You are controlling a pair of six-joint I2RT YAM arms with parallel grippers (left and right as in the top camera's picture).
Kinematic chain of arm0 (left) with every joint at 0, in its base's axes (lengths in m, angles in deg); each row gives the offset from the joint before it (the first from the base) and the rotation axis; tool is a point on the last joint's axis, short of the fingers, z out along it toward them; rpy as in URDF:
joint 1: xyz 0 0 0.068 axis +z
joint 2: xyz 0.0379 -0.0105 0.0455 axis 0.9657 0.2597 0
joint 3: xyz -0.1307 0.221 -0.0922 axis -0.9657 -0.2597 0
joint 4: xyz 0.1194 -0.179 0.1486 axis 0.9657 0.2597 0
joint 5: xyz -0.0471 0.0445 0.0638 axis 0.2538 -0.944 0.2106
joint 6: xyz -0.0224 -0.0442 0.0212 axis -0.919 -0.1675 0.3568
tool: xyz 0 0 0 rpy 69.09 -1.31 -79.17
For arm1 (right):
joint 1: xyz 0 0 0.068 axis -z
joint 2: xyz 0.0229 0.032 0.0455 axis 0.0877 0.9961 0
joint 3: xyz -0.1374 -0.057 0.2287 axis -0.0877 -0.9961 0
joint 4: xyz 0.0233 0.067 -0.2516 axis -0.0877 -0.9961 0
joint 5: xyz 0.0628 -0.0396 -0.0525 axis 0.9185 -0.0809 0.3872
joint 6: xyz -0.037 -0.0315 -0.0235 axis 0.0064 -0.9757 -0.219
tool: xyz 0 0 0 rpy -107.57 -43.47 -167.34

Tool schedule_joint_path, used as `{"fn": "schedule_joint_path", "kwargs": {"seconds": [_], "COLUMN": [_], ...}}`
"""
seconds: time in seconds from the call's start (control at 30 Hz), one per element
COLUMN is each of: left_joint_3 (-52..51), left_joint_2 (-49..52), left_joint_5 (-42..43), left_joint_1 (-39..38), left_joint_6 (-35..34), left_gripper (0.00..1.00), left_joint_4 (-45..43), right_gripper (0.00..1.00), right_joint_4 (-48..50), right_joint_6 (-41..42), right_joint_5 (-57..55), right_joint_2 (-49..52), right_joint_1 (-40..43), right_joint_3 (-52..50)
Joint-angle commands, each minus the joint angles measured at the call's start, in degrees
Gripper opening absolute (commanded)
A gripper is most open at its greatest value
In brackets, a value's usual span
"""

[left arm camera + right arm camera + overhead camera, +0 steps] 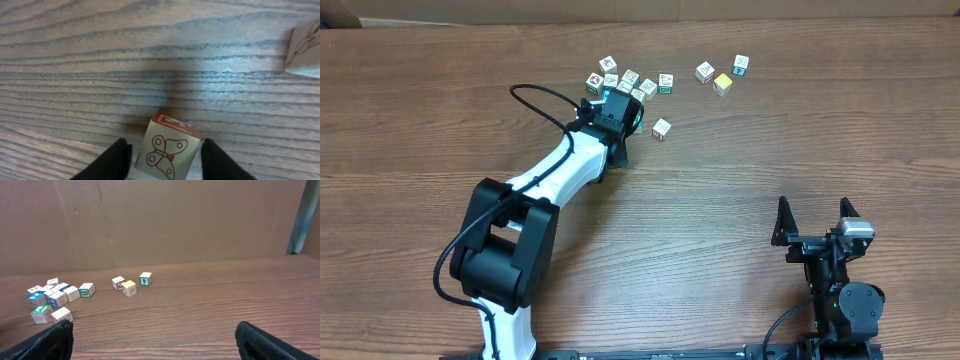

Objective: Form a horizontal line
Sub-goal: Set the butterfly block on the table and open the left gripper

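Lying roughly left-to-right, horizontal line (pixel 648 86)

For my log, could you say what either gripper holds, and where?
The right gripper holds nothing. The left gripper flanks the butterfly cube on two sides; a grip cannot be told.

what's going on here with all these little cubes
The left gripper is down at the clump of picture cubes on the far side of the table, jaws either side of a butterfly cube standing on the wood; whether it grips is unclear. The right gripper sits open on the near side, holding nothing.
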Motion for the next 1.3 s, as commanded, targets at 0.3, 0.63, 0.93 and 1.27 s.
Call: {"fn": "schedule_joint_path", "kwargs": {"seconds": [0.3, 0.63, 0.93, 1.27], "left_joint_3": [0.52, 0.57, 1.05, 2.99], "left_joint_2": [1.44, 1.42, 1.42, 1.42], "left_joint_5": [-1.4, -1.36, 0.85, 1.44], "left_joint_1": [0.22, 0.2, 0.2, 0.2], "left_joint_6": [-0.24, -0.24, 2.12, 2.08], "left_gripper": [0.31, 0.23, 0.25, 0.28], "left_joint_4": [-0.33, 0.07, 0.44, 3.93], "right_gripper": [1.0, 1.0, 1.0, 1.0], "right_joint_4": [0.13, 0.13, 0.13, 0.13], "right_joint_6": [-0.24, -0.24, -0.24, -0.24], "right_joint_5": [0.24, 0.24, 0.24, 0.24], "right_joint_2": [-0.57, -0.57, -0.57, -0.57], "right_joint_1": [-0.26, -0.26, -0.26, -0.26], "right_joint_3": [-0.61, -0.61, -0.61, -0.61]}}
